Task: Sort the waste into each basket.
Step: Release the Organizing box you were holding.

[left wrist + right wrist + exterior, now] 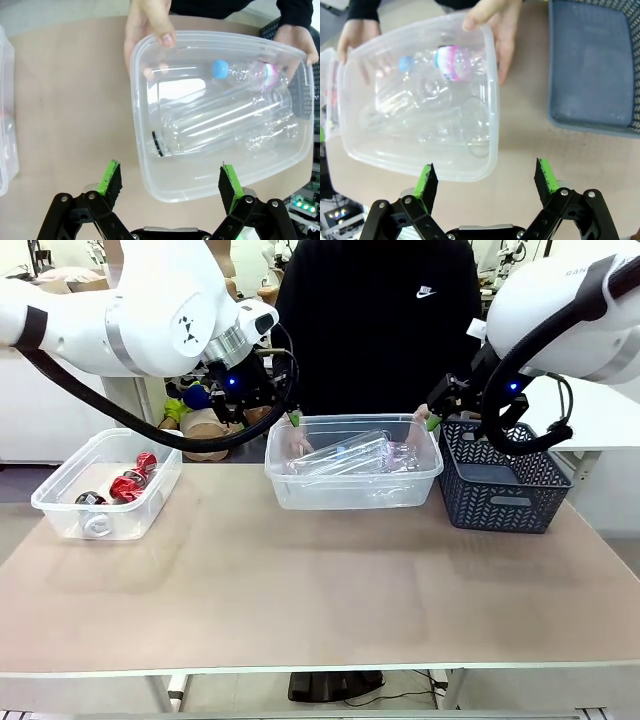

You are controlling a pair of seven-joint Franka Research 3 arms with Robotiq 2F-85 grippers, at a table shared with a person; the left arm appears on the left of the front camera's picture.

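Observation:
A clear tub [353, 480] at mid-table holds several clear plastic bottles [345, 452], one with a blue cap [220, 69] and one with a pink label [451, 62]. A person's hands [150, 25] grip the tub [220, 180] at both ends [490, 20]. Another clear tub [105, 502] at the left holds red and silver cans [128, 484]. My left gripper [285, 412] hangs open above the middle tub's left rim, its green pads [111, 180] wide apart. My right gripper [440, 410] is open over the tub's right end, nothing between its pads [545, 175].
A dark grey lattice basket [500, 480] stands right of the middle tub, empty inside [590, 65]. The person in black stands at the far edge of the table. The front half of the tan table [320, 590] is bare.

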